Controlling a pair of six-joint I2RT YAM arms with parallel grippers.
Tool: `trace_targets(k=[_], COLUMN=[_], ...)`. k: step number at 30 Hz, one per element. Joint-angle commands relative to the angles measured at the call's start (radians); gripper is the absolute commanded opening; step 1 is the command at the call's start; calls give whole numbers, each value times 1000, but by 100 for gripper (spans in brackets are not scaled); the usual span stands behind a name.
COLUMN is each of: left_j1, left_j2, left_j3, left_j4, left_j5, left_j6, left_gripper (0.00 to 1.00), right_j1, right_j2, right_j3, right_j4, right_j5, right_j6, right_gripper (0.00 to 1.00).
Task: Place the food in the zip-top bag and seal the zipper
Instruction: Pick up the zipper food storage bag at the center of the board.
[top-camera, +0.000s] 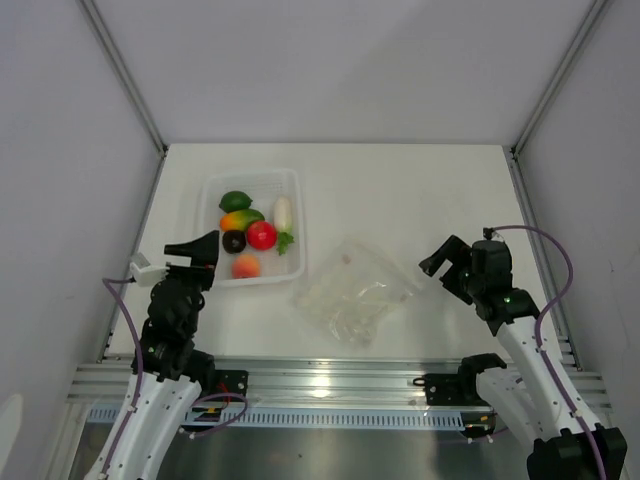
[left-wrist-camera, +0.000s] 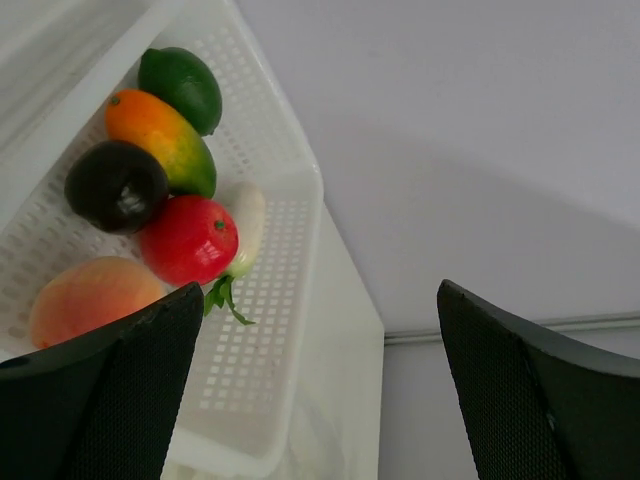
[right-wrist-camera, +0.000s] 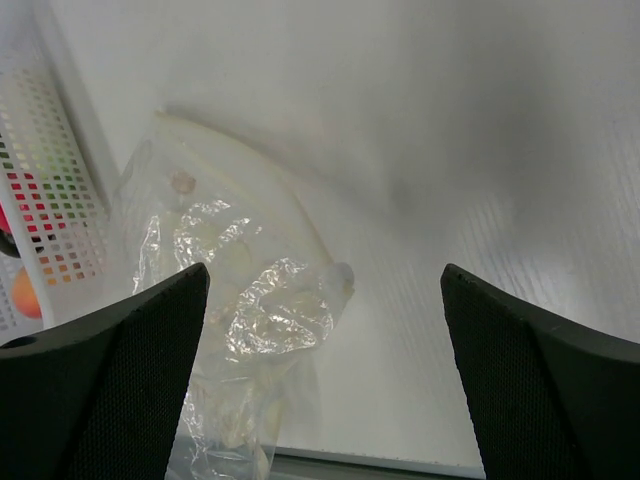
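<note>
Six toy foods lie in the white perforated tray (top-camera: 290, 190): a green one (top-camera: 236, 200), a mango (top-camera: 241, 219), a white radish (top-camera: 282, 213), a red one (top-camera: 262, 235), a dark brown one (top-camera: 233, 241) and a peach (top-camera: 246, 266). The left wrist view shows them too, red one (left-wrist-camera: 188, 239) in the middle. The crinkly zip-top bag (top-camera: 352, 290) lies empty on the table right of the tray; it also shows in the right wrist view (right-wrist-camera: 230, 300). I cannot make out its zipper. My left gripper (top-camera: 197, 250) is open beside the tray's left edge. My right gripper (top-camera: 445, 262) is open, right of the bag.
Grey walls with metal posts close the table on left, right and back. A metal rail (top-camera: 320, 385) runs along the near edge between the arm bases. Bare white table (top-camera: 420, 190) lies behind the bag.
</note>
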Motion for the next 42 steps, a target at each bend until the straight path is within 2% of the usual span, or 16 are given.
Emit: trace_targets(k=[1,6,7,9,12,17,18,22,25,28,29,34,35,37,40,42], left_j1=[9,10,13,14,20,63,76,83,80,64,60,-20,-34,-74,-127,-170], left_j2=[-9,20,37,54,95,190,207,301,376,427,434,471,479,497,549,597], left_j3=[5,65,97,130,134,121,104,88,137,185,208,309,324,349,410,436], left_j4=[-79,-40,-101,-115,-34,56,132,268,260,158,138,0,-20,-30,-51,-85], left_j5=[-24,132,161,225,354,572,659,779,839,838,833,758,750,741,737,729], left_j6=[-54,96,95,136,243,224,202,157,202,268,304,420,453,478,518,538], left_gripper=[99,99,100,99,99,100,99,99,90,85,83,76,76,72,69,68], right_j1=[-34,-40,-40,-40,-40,-37,-35,-15,6,20,26,40,40,40,38,41], right_j2=[5,75,89,120,184,207,212,250,285,337,353,319,308,275,247,238], right_j3=[-33,-59,-63,-82,-103,-152,-166,-178,-185,-183,-188,-175,-162,-137,-68,-12], right_j4=[18,81,95,149,212,337,377,422,480,549,580,594,579,556,484,441], right_j5=[-78,-156,-191,-240,-314,-429,-440,-451,-451,-481,-493,-504,-506,-503,-510,-538], right_j6=[-34,-55,-65,-72,-74,-63,-50,-40,-39,-28,-25,-28,-42,-60,-114,-172], right_gripper=[99,99,99,99,100,99,99,100,97,83,74,48,39,28,3,0])
